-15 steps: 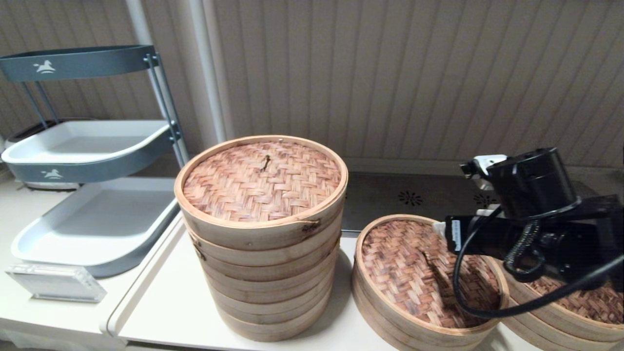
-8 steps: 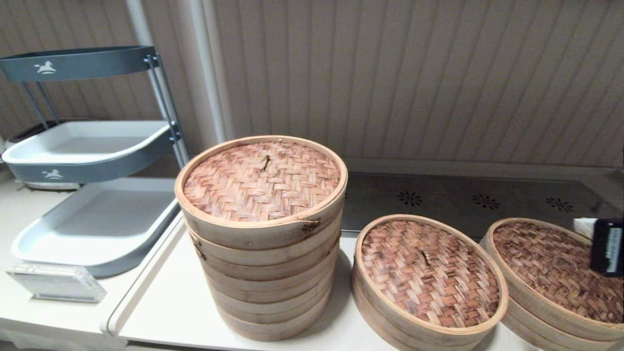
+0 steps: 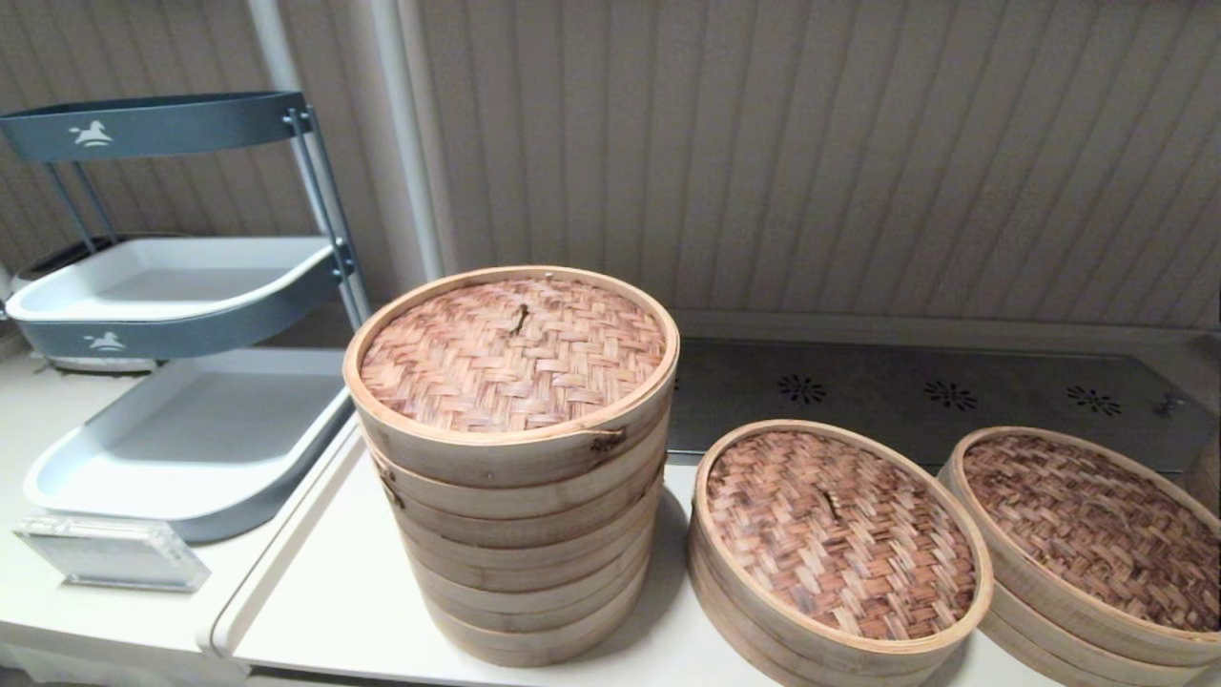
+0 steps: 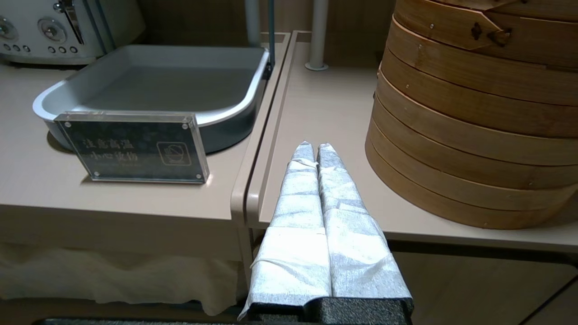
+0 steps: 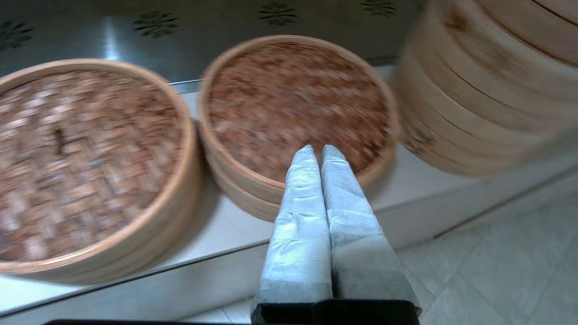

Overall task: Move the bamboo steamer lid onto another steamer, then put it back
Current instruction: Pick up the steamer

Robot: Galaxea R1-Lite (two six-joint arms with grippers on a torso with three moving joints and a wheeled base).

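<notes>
The bamboo steamer lid (image 3: 839, 530), brown woven with a small dark knot at its centre, lies on the middle low steamer; the right wrist view shows it too (image 5: 86, 153). A darker woven lid (image 3: 1087, 525) covers the low steamer to its right. No open ring with a mesh liner shows. My right gripper (image 5: 321, 148) is shut and empty, in front of the table edge, pointing at that right-hand low steamer (image 5: 298, 90). My left gripper (image 4: 314, 145) is shut and empty over the table's front edge, beside the tall steamer (image 4: 474, 113). Neither gripper appears in the head view.
The tall tiered steamer (image 3: 520, 515) with a reddish-tan lid stands left of the low ones. A grey tiered tray rack (image 3: 181, 420) and an acrylic sign (image 4: 131, 146) sit at far left. A steel plate (image 3: 916, 391) runs along the back. Another tall steamer (image 5: 492, 76) stands beside the right-hand low steamer.
My right arm, which hung over the middle and right low steamers, has drawn back to the right and left the head view. The lids have not moved.
</notes>
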